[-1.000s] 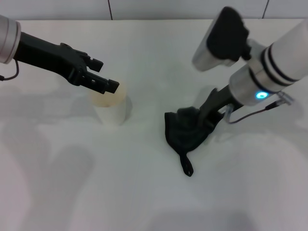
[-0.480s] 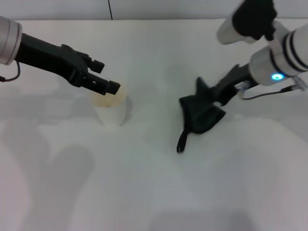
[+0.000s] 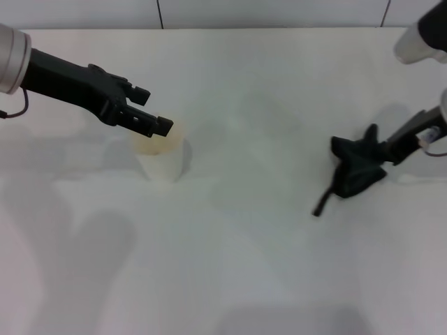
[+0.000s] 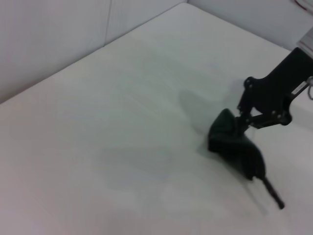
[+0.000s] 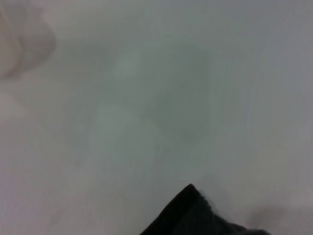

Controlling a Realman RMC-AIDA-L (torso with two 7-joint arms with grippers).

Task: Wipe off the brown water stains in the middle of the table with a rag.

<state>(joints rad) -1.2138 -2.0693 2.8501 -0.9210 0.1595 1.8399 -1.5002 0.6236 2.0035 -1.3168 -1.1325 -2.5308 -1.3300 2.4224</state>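
Rag (image 3: pixel 355 174) now sits at the table's (image 3: pixel 237 265) right side, bunched, loop strap (image 3: pixel 323 203) trailing toward centre; a second ago it lay near mid-table, so it has been dragged well to the right. Right gripper (image 3: pixel 380 150) has retreated with it toward the right edge, jaws closed on the cloth's upper fold. No brown stain discernible on the white surface. Left gripper (image 3: pixel 155 124) unchanged: hovering over the paper cup (image 3: pixel 165 158), jaws fully open, holding nothing.
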